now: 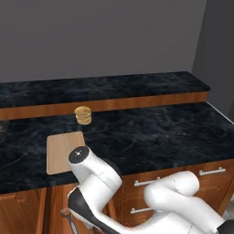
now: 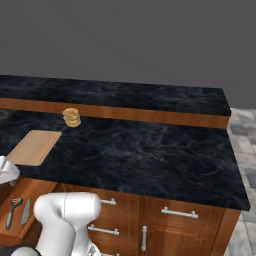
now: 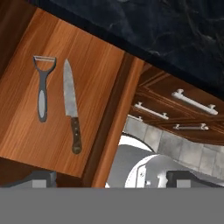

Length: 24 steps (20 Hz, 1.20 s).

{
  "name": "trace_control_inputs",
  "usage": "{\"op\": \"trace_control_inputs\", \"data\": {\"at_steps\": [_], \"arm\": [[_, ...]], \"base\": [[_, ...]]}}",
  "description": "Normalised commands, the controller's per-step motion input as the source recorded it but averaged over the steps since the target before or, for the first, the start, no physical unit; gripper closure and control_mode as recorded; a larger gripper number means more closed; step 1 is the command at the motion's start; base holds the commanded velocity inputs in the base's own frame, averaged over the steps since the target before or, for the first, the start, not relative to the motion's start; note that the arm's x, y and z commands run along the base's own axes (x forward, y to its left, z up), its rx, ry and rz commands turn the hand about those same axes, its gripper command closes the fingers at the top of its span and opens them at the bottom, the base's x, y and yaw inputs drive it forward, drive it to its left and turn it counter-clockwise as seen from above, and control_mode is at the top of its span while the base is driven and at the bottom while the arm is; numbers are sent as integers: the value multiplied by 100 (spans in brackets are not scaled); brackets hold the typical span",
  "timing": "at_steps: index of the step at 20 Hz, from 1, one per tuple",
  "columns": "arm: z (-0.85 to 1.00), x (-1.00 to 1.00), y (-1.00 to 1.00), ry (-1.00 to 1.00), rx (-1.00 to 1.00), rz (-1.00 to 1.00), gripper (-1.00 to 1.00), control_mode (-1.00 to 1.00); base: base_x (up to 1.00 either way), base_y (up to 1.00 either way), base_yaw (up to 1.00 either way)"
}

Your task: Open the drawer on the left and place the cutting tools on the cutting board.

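Observation:
The drawer (image 3: 98, 83) on the left stands pulled open, its wooden floor showing in the hand view. On that floor lie the cutting tools side by side: a peeler (image 3: 42, 87) with a grey-dark handle and a knife (image 3: 71, 105) with a silver blade and brown handle. Both also show in the open drawer (image 2: 35, 192) as the peeler (image 2: 13, 211) and knife (image 2: 25, 212). My gripper (image 3: 114, 179) hangs above the drawer's right wall, open, with nothing between its fingertips (image 3: 41, 178). The light wooden cutting board (image 1: 64, 151) (image 2: 34, 147) lies on the dark counter above the drawer.
A small round tan stack (image 1: 83, 115) (image 2: 71, 117) sits on the counter just behind the board. Narrower drawers with silver handles (image 2: 179, 212) (image 3: 194, 103) lie to the right of the open one. A raised back ledge (image 1: 105, 87) runs behind the counter.

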Motion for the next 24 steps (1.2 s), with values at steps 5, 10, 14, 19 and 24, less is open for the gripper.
{"op": "trace_control_inputs", "data": {"at_steps": [5, 10, 14, 19, 24], "arm": [[-48, 46, 3, 12, 2, 0, -100, -100], [-67, 0, 23, 4, 7, 0, -100, -100], [-50, 0, 27, 5, 15, 0, -100, -100], [-9, 0, 2, 2, 3, 0, -100, -100], [-39, 2, 7, 1, 0, 0, -100, -100]], "base": [[0, 0, 0], [0, 0, 0], [0, 0, 0], [0, 0, 0], [0, 0, 0]]}}
